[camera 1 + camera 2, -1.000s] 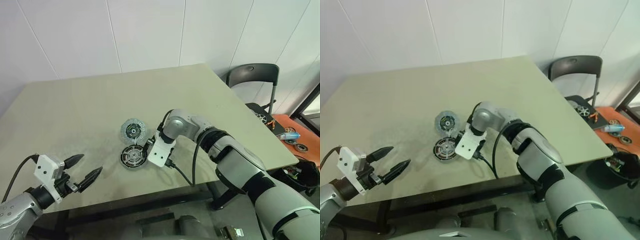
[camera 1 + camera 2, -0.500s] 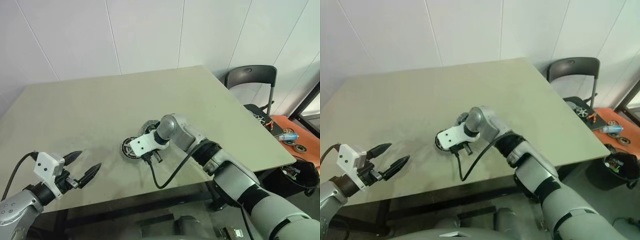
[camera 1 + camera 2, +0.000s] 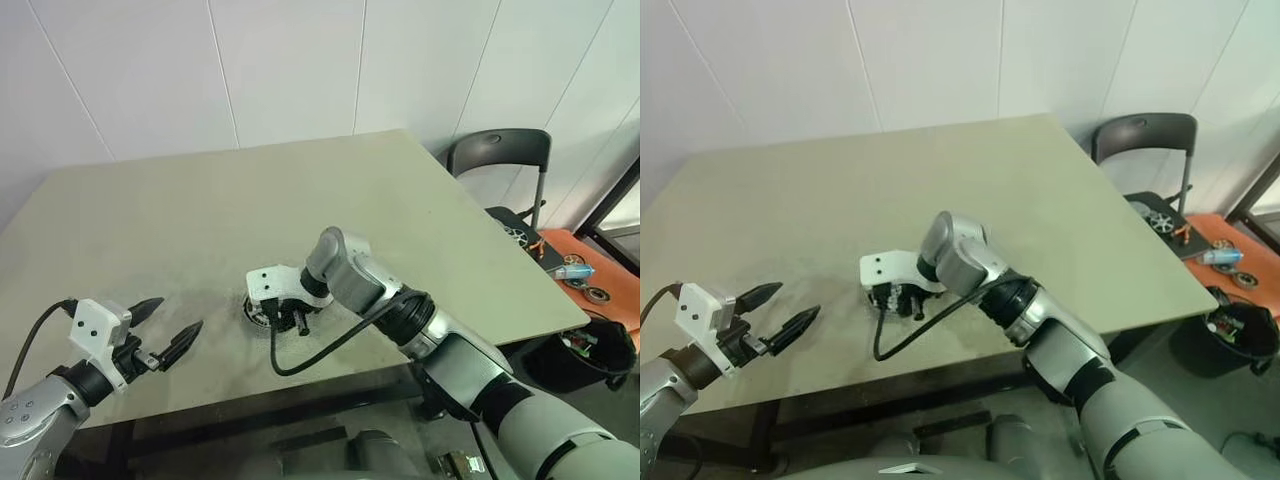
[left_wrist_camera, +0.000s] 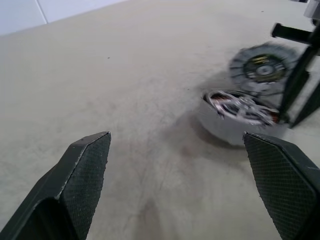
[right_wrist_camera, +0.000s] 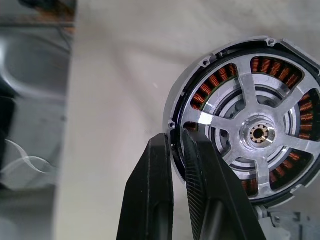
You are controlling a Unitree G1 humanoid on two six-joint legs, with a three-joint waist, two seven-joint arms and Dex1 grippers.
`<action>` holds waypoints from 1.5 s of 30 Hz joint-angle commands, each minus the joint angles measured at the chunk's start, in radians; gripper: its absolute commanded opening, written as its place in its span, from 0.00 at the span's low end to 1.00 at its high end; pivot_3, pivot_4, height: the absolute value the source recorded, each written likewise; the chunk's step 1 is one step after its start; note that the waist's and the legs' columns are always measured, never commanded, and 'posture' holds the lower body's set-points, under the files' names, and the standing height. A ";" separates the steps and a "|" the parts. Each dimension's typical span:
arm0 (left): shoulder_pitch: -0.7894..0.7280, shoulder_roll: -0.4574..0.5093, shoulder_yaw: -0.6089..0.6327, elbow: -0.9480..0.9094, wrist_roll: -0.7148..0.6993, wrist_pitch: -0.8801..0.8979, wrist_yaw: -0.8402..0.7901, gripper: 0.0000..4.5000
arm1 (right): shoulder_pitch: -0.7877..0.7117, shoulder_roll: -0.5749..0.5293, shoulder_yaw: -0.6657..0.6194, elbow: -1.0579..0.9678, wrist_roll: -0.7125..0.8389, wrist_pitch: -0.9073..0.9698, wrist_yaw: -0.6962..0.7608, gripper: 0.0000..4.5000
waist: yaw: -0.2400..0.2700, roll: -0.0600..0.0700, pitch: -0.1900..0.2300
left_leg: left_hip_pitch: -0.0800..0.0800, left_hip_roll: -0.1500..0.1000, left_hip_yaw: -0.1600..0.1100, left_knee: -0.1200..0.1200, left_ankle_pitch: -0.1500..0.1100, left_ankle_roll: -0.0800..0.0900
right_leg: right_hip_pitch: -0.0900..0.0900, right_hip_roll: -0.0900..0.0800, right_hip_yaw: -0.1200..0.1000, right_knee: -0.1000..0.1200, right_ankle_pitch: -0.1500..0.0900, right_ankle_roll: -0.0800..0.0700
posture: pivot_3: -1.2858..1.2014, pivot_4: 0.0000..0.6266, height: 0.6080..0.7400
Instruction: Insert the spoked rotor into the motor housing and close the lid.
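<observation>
Left eye view: right claw on the motor's rim, left claw idle.

At the left, near the desk's front edge, the left claw hangs released and wide, pointing right toward the motor and well apart from it. Mid-desk the rotor lies flat inside the housing, spokes over the copper windings. The lid stands tilted open just beside them. The right claw comes down from the right, clenched on the housing's rim. The right arm is much the nearer. The lid probably has to swing flat over the rotor, so the pinched rim may lie in its path. There is bare desk all round, with the right edge well away.
</observation>
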 commanded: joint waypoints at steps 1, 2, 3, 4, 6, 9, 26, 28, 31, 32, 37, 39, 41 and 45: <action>-0.015 -0.005 -0.008 0.009 0.028 -0.018 0.006 1.00 | -0.053 0.050 -0.040 0.002 0.050 -0.024 -0.077 0.02 | -0.001 0.000 0.001 | 0.000 0.000 0.000 0.000 0.000 0.000 | 0.000 0.000 0.000 0.000 0.000 0.000 | 0.52 0.00 1.00; -0.018 -0.007 -0.011 0.019 0.033 -0.024 0.004 1.00 | -0.057 0.062 -0.051 0.022 0.057 -0.024 -0.110 0.02 | -0.001 0.000 0.001 | 0.000 0.000 0.000 0.000 0.000 0.000 | 0.000 0.000 0.000 0.000 0.000 0.000 | 0.52 0.00 1.00; -0.021 -0.010 -0.014 0.032 0.040 -0.033 0.000 1.00 | -0.062 0.064 -0.052 0.034 0.063 -0.032 -0.129 0.02 | -0.001 0.000 0.001 | 0.000 0.000 0.000 0.000 0.000 0.000 | 0.000 0.000 0.000 0.000 0.000 0.000 | 0.52 0.00 1.00; -0.023 -0.012 -0.016 0.045 0.047 -0.045 -0.006 1.00 | -0.067 0.055 -0.042 0.035 0.067 -0.052 -0.131 0.02 | -0.001 -0.001 0.001 | -0.001 0.000 0.000 0.000 0.000 0.000 | -0.001 0.000 0.000 0.000 0.000 0.000 | 0.52 0.00 1.00; -0.031 -0.016 -0.013 0.079 0.058 -0.068 -0.016 1.00 | -0.074 0.034 -0.025 0.023 0.074 -0.067 -0.130 0.22 | 0.001 -0.002 0.001 | -0.003 0.000 0.000 0.000 0.000 0.000 | -0.002 0.000 0.000 0.000 0.000 0.000 | 0.52 0.00 1.00; -0.039 -0.021 -0.012 0.122 0.065 -0.095 -0.032 1.00 | -0.080 0.015 -0.016 0.006 0.092 -0.052 -0.130 0.44 | 0.001 -0.003 0.000 | -0.011 0.000 0.000 0.002 0.000 0.000 | -0.010 0.000 0.000 0.001 0.001 0.000 | 0.52 0.00 1.00; -0.018 -0.036 0.045 0.040 -0.085 0.000 -0.036 1.00 | -0.368 -0.110 -0.582 0.250 0.418 -0.125 -0.396 0.96 | 0.003 -0.008 -0.002 | -0.012 0.000 -0.001 0.002 0.000 0.000 | -0.010 -0.002 -0.003 -0.001 0.001 0.000 | 0.52 0.00 1.00; -0.013 -0.045 0.061 0.026 -0.114 0.016 -0.024 1.00 | -0.347 -0.179 -0.533 0.361 0.361 -0.246 -0.431 0.87 | 0.007 -0.009 -0.002 | -0.012 -0.002 -0.001 0.003 0.000 0.000 | -0.009 -0.004 -0.004 -0.004 0.001 0.000 | 0.52 0.00 1.00; 0.009 -0.038 0.069 0.015 -0.108 0.021 -0.024 1.00 | -0.259 -0.260 -0.438 0.469 0.260 -0.416 -0.455 0.65 | -0.001 -0.010 -0.003 | -0.013 -0.003 0.003 0.002 0.000 0.000 | -0.006 -0.007 -0.002 -0.009 0.001 0.001 | 0.52 0.00 1.00; 0.013 -0.037 0.071 0.013 -0.103 0.020 -0.021 1.00 | -0.220 -0.278 -0.411 0.487 0.235 -0.449 -0.454 0.58 | -0.003 -0.010 -0.003 | -0.014 -0.003 0.003 0.001 0.000 0.000 | -0.006 -0.007 -0.002 -0.010 0.001 0.001 | 0.52 0.00 1.00; 0.017 -0.038 0.071 -0.016 -0.111 0.040 0.002 1.00 | -0.065 -0.310 -0.346 0.420 0.214 -0.458 -0.359 0.17 | -0.004 -0.006 -0.001 | -0.015 0.000 0.007 -0.004 -0.002 0.004 | -0.014 -0.003 0.003 -0.008 0.006 0.002 | 0.52 0.00 1.00; 0.022 -0.037 0.071 -0.038 -0.116 0.058 0.014 1.00 | -0.009 -0.316 -0.323 0.339 0.224 -0.419 -0.304 0.00 | -0.001 -0.004 0.001 | -0.015 0.001 0.007 -0.005 -0.002 0.004 | -0.014 -0.002 0.003 -0.008 0.006 0.002 | 0.52 0.00 1.00; 0.027 -0.036 0.069 -0.060 -0.119 0.072 0.026 1.00 | 0.046 -0.321 -0.297 0.231 0.241 -0.373 -0.249 0.00 | 0.001 -0.003 0.001 | -0.015 0.001 0.006 -0.003 -0.002 0.004 | -0.013 -0.001 0.003 -0.007 0.006 0.002 | 0.52 0.00 1.00; 0.036 -0.040 0.067 -0.122 -0.165 0.139 0.066 1.00 | 0.115 -0.304 -0.263 0.049 0.272 -0.285 -0.201 0.00 | 0.001 -0.003 0.001 | -0.014 0.001 0.006 0.002 -0.002 0.004 | -0.009 -0.001 0.003 -0.007 0.003 0.004 | 0.52 0.00 1.00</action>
